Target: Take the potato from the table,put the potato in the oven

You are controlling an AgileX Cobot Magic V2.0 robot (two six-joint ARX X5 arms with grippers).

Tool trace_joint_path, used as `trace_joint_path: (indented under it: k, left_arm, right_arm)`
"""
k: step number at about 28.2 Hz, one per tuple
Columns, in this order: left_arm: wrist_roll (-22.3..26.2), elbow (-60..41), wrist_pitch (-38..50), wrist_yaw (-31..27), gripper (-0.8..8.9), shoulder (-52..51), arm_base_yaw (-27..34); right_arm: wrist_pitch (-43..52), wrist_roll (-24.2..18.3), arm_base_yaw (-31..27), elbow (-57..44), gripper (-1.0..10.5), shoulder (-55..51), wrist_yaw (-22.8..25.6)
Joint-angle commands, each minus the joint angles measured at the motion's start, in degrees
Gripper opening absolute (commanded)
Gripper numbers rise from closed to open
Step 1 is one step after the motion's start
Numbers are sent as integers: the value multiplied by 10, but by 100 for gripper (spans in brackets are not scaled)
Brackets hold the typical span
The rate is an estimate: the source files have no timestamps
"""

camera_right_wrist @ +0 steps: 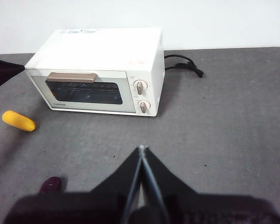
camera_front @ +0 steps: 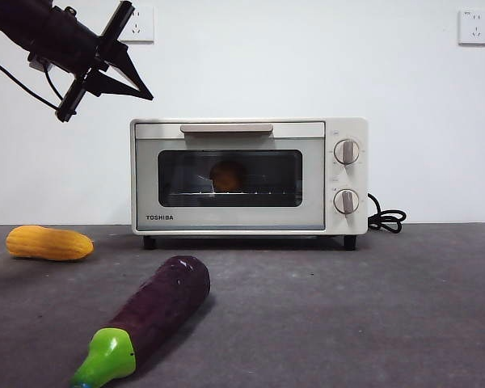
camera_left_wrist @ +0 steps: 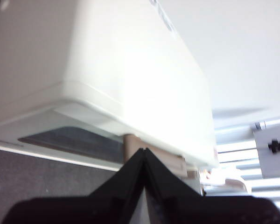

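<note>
Behind the shut oven (camera_front: 250, 176) door sits the potato (camera_front: 227, 176), axis unclear; both hands pinched empty.

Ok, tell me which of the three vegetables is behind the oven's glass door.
The potato: the orange-brown lump seen through the oven door. The yellow corn cob and purple eggplant lie outside on the table.

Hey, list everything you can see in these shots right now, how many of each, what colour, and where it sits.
oven: one, cream-white, back centre of the table, door closed.
potato: one, orange-brown, inside the oven behind the glass.
corn cob: one, yellow, on the table beside the oven.
eggplant: one, purple with green stem, on the table in front of the oven.
cord: one, black, beside the oven on its knob side.
wall sockets: two, white, on the wall.
table: one, dark grey.
left gripper: black, shut, close to the oven's handle end.
right gripper: black, shut, raised above the table in front of the oven.
</note>
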Motion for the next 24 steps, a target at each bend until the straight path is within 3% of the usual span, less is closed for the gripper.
trace_joint_path:
  k: [1, 5, 15, 24]
  left_arm:
    - [31, 0, -7, 37, -6, -6, -2]
    - [73, 0, -29, 62, -6, -34, -2]
    - [254, 0, -156, 59, -4, -209, -2]
    - [260, 0, -176, 59, -4, -329, -5]
  right_arm:
    - [-12, 4, 1, -3, 1, -1, 10]
    - [-12, -1, 1, -3, 1, -1, 25]
    - [-12, 0, 1, -3, 1, -1, 30]
    - [-12, 0, 1, -3, 1, -1, 30]
